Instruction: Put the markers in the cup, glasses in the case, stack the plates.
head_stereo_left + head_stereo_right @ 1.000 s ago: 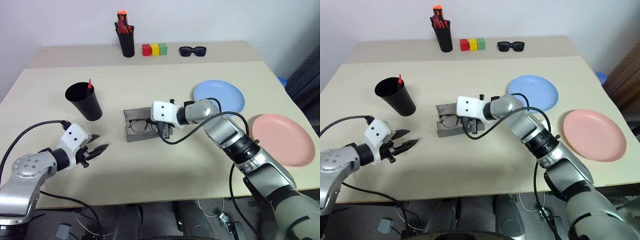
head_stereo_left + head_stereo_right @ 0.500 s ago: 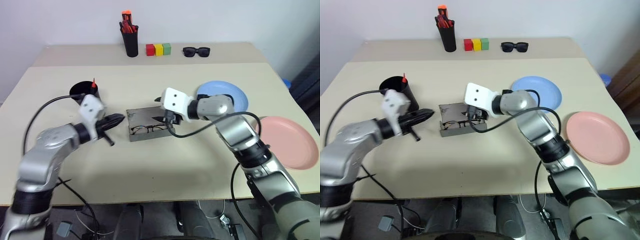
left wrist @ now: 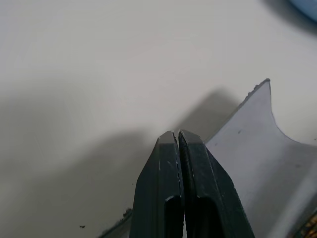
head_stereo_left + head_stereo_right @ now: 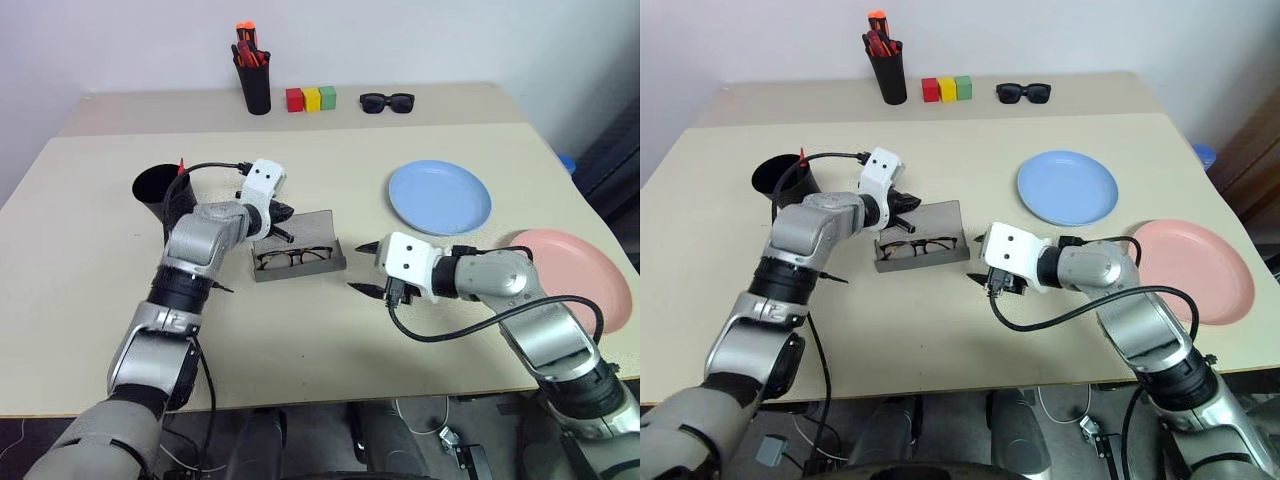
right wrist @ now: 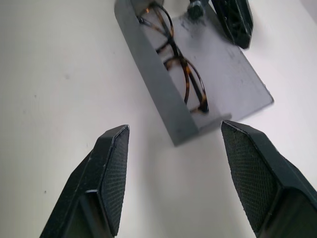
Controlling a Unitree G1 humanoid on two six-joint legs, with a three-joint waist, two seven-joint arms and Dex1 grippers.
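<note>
I saw the slim red marker [image 4: 181, 166] standing in the wide matte black plastic cup [image 4: 158, 192], just behind my left gripper [image 4: 283, 211]; its fingers were pressed together at the raised lid of the grey felt-like case [image 4: 297, 246]; the thin tortoiseshell-framed glasses [image 4: 293, 257] lay inside; my right gripper [image 4: 364, 267] hovered just beside the case, fingers spread, empty; beyond it sat the light blue round plate [image 4: 439, 196], with the salmon pink plate [image 4: 578, 276] well apart.

My left arm reaches forward and inward with its wrist bent, the left gripper [image 4: 281, 211] pinched fully together, while my right arm folds across low in front, the right gripper [image 4: 366, 267] with its fingers [image 5: 115, 173] spread wide apart.
</note>
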